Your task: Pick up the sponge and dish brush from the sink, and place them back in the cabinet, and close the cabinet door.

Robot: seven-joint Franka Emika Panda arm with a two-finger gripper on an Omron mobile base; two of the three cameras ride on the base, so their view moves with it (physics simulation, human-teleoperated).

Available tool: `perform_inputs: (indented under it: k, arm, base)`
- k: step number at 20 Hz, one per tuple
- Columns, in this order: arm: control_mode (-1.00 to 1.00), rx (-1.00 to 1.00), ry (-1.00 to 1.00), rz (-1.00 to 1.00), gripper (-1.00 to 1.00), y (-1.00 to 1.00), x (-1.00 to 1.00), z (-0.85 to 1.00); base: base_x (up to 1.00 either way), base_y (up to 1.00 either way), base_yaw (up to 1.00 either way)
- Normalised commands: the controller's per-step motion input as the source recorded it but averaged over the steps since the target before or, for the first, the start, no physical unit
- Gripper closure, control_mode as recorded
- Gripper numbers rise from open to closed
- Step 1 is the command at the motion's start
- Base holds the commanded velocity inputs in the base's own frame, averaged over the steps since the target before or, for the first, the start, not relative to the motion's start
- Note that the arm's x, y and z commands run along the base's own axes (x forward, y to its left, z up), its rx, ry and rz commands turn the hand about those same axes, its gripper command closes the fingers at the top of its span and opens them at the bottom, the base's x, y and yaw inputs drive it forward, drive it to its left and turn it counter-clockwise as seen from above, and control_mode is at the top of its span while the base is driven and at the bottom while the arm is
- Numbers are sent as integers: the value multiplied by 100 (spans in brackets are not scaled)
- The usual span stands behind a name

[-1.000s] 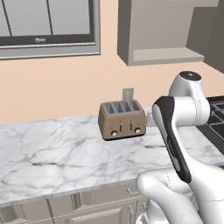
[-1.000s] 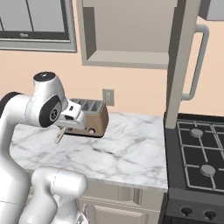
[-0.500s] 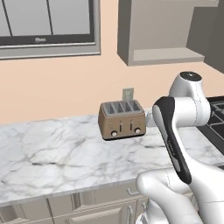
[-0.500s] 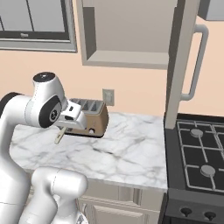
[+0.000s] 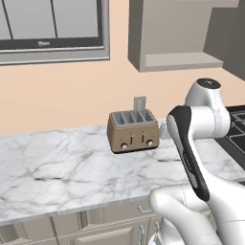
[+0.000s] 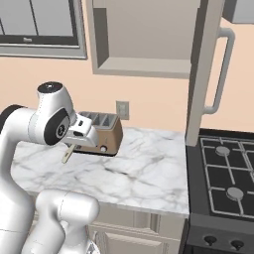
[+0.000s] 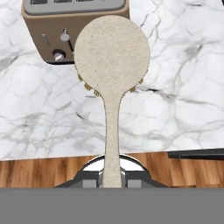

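Nothing has shifted since the earlier frames; arm and scene match. The gripper (image 7: 113,178) is clamped on the dish brush (image 7: 112,70) by its thin handle (round head farthest from the fingers), held above the marble counter (image 7: 175,109). Beyond the head stands the toaster (image 6: 101,134). Higher on the wall, the cabinet (image 6: 144,37) is open, its cabinet door (image 6: 206,74) swung out.

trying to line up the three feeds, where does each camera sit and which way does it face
Left base view: behind the arm's left, facing the toaster and open cabinet; the arm rises lower right.
Right base view: behind its right, facing cabinet, cabinet door and stove; arm lower left, dish brush below its hand.
Hand view: on the hand, along the tool, shut on the brush.
All share toaster and marble counter.
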Motion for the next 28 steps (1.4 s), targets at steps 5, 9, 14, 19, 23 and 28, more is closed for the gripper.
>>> perform_inputs:
  k: [5,9,14,19,23,28]
  arm:
    - [100,0,0,0,100,0,0,0]
    - [100,0,0,0,100,0,0,0]
    - [100,0,0,0,100,0,0,0]
    - [100,0,0,0,100,0,0,0]
    - [100,0,0,0,100,0,0,0]
    - [100,0,0,0,100,0,0,0]
  base:
    - [0,-36,-1]
    - [0,-32,-1]
    - [0,-34,-5]
    - [-13,-18,-8]
    - [-2,0,-2]
    - [0,0,0]
